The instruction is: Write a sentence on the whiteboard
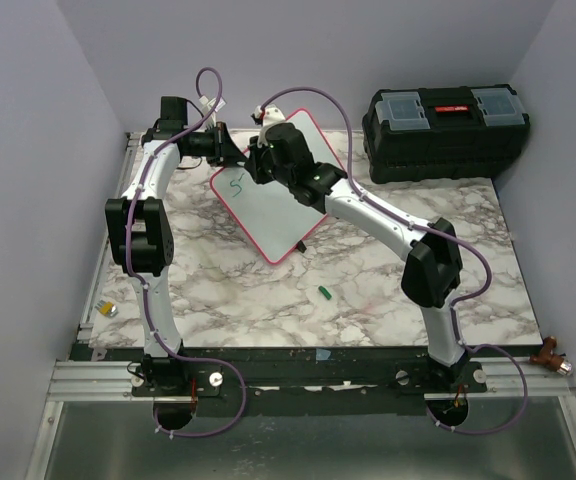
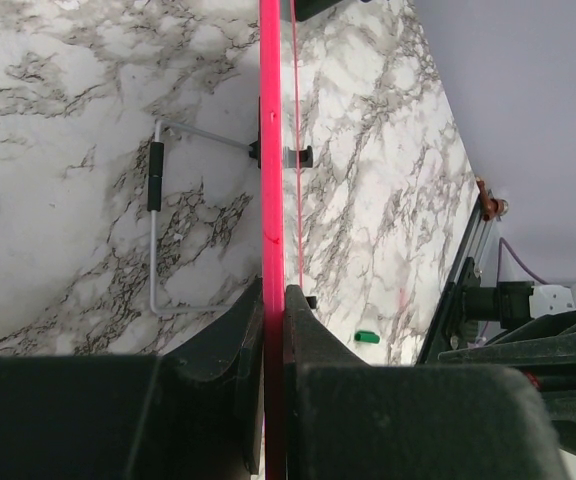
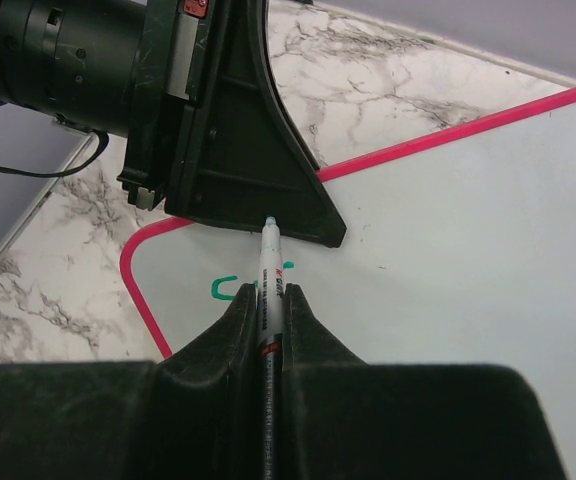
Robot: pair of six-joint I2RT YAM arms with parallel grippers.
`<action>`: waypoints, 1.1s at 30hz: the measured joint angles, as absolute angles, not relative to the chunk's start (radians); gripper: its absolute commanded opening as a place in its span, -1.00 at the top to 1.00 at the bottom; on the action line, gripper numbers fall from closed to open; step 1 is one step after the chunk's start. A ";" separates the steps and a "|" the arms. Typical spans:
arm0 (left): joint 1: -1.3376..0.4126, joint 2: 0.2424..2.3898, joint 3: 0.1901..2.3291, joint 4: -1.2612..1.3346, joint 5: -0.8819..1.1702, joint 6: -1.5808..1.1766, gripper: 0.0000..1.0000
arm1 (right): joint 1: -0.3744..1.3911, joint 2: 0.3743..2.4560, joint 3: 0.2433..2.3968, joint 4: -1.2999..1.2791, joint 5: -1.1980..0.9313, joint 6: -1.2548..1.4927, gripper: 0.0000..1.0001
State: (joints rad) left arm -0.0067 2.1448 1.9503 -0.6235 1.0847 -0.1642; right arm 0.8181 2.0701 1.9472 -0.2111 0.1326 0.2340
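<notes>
The whiteboard (image 1: 265, 220) stands tilted at the back of the table, white with a pink-red frame. My left gripper (image 1: 225, 152) is shut on its top edge; in the left wrist view the frame (image 2: 271, 150) runs edge-on between the jaws of the left gripper (image 2: 273, 297). My right gripper (image 3: 268, 300) is shut on a white marker (image 3: 270, 270), whose tip is at the board (image 3: 448, 220) close to the left gripper's black finger (image 3: 258, 180). Of the sentence only a first green letter and the start of the next show, near the board's upper left corner (image 1: 236, 183).
A black toolbox (image 1: 446, 120) stands at the back right. A green marker cap (image 1: 323, 293) lies on the marble table in front of the board. The board's wire stand (image 2: 155, 220) props it from behind. A small yellow-and-silver object (image 1: 108, 310) lies at the table's left edge.
</notes>
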 measured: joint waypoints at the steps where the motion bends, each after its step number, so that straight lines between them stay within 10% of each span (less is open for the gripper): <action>1: -0.007 2.145 1.950 -0.624 1.085 -0.164 1.00 | 0.818 2.070 1.945 -0.210 0.132 0.235 0.99; 33: -0.007 2.145 1.952 -0.626 1.085 -0.164 1.00 | 0.817 2.031 1.860 -0.170 0.090 0.272 0.99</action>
State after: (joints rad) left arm -0.0067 2.1452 1.9518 -0.6258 1.0847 -0.1642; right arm 0.8169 2.0312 1.8603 -0.1703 0.0898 0.2722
